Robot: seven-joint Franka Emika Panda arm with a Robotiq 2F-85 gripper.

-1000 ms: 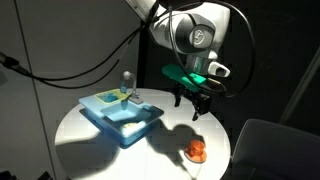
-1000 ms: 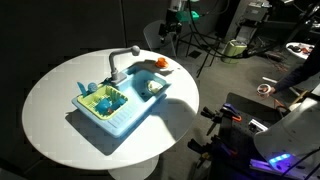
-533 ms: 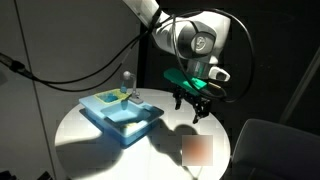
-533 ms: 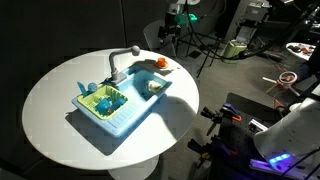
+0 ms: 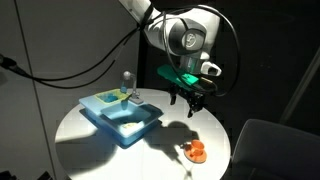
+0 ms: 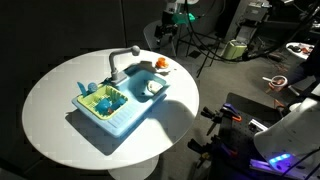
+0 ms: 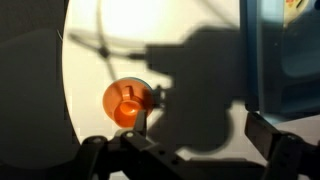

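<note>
Gripper: the gripper point(image 7: 185, 168) hangs in the air over the table, seen from the side in an exterior view point(image 5: 192, 103) and small at the far edge in an exterior view point(image 6: 171, 34).
Jaws: spread wide, with nothing between them; in the wrist view the two dark fingers point(image 7: 93, 152) stand at the lower corners.
Orange cup: the orange cup point(image 7: 125, 102) sits on an orange saucer below the gripper, clear of both fingers and left of centre in the wrist view; it also shows in both exterior views point(image 5: 196, 151) point(image 6: 160, 64).
Shadow: the gripper's shadow point(image 7: 205, 85) falls across the tabletop, and its edge reaches the cup.
Blue toy sink: the blue toy sink point(image 5: 125, 115) stands beside the cup, well apart from it in one exterior view, nearer in another point(image 6: 125, 112).
Sink parts: a grey faucet point(image 6: 122, 60) rises at its back, and a green rack point(image 6: 103, 101) lies in one half.
Table: the round white table point(image 6: 50, 110) bears it all.
</note>
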